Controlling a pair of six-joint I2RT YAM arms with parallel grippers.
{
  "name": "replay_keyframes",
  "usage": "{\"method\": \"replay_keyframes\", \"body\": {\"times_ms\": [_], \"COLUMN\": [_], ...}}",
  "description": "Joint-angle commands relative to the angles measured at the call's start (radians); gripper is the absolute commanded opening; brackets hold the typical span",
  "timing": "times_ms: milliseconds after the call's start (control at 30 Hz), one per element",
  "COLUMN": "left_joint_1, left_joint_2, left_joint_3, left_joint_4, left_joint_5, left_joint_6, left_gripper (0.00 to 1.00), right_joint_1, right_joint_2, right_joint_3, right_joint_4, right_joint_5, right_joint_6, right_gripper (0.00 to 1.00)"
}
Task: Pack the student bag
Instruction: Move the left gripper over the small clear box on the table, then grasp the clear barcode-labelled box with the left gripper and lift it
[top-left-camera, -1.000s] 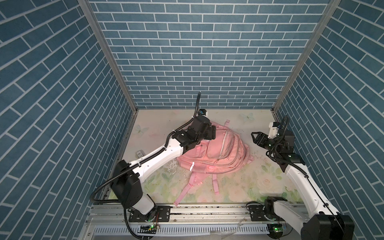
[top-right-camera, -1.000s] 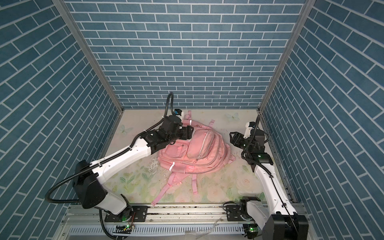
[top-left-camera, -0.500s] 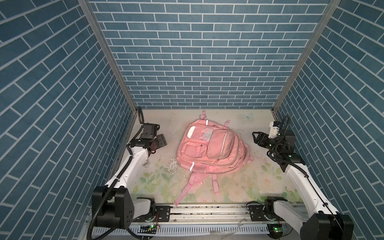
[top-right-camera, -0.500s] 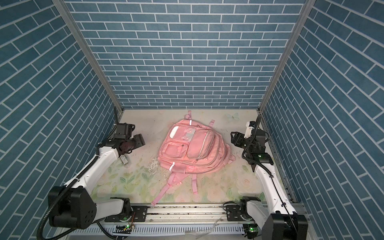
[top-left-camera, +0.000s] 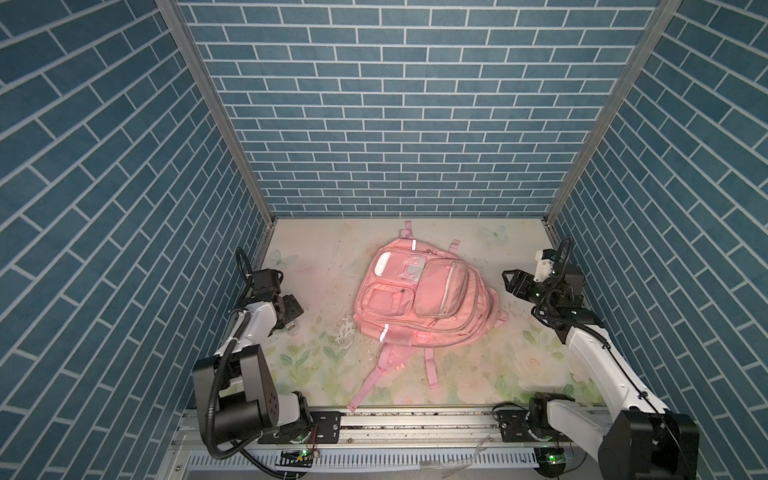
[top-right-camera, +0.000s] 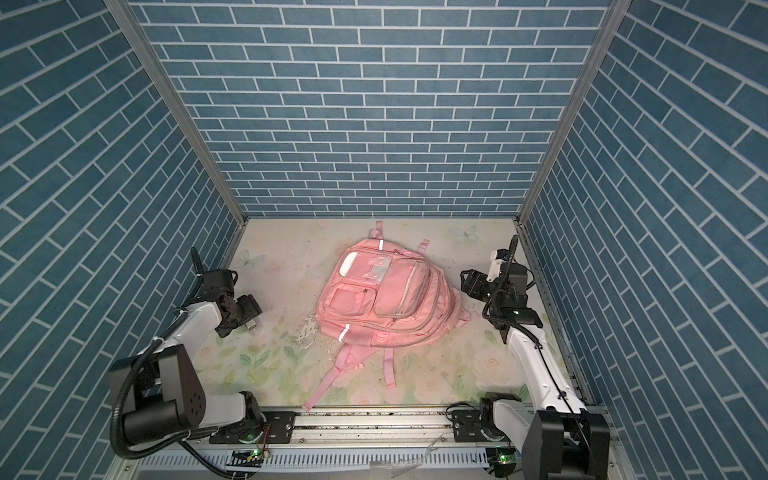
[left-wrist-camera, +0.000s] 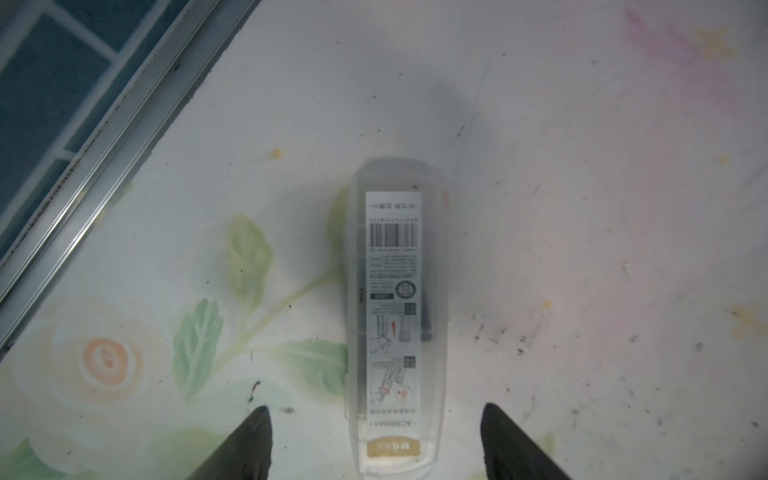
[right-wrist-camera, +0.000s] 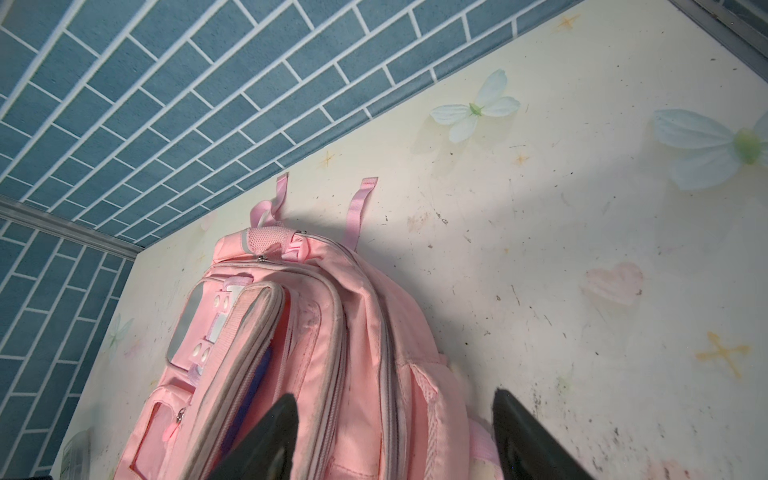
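Under my left gripper (left-wrist-camera: 374, 408), jaws spread wide and empty, lay a clear plastic case (left-wrist-camera: 395, 291) lengthwise between them. Closing near its end, I judged, could let the slick shell pivot or squirt out. At 3 o'clock from it, on the tabletop (top-left-camera: 316, 266), the student bag (top-left-camera: 419, 299) lay flat; its soft pocket mouth could sag and snag the case. My right gripper (right-wrist-camera: 395, 395) hung open, empty, at the bag's 3 o'clock.

Top views overlook student bag (top-left-camera: 419, 299); wrist cameras near.
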Motion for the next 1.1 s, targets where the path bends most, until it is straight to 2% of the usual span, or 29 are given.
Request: {"method": "replay_keyframes", "body": {"times_ms": [0, 433, 767, 900, 1067], "left_joint_1": [0.014, 0.014, -0.003, -0.048, -0.078], "left_joint_2": [0.047, 0.139, 0.180, 0.180, 0.183], "left_joint_3": [0.018, -0.034, -0.047, -0.046, -0.060], "left_joint_4": [0.028, 0.142, 0.153, 0.134, 0.115], "left_joint_5": [-0.012, 0.056, 0.141, 0.140, 0.125], "left_joint_6": [0.024, 0.061, 0.101, 0.112, 0.106], "left_gripper": [0.77, 0.73, 0.59, 0.49, 0.46], "right_joint_1": [-0.009, -0.017, -0.017, -0.016, -0.019], "right_joint_2": [0.016, 0.041, 0.087, 0.103, 0.108], "right_joint_3": [0.004, 0.026, 0.016, 0.018, 0.019], "right_joint_4": [0.023, 0.024, 0.045, 0.046, 0.048], "right_joint_5": [-0.028, -0.028, -0.035, -0.038, -0.041], "right_joint_6": [-0.031, -0.013, -0.003, -0.007, -0.013], "right_gripper": [0.74, 0.73, 0.71, 0.70, 0.70]}}
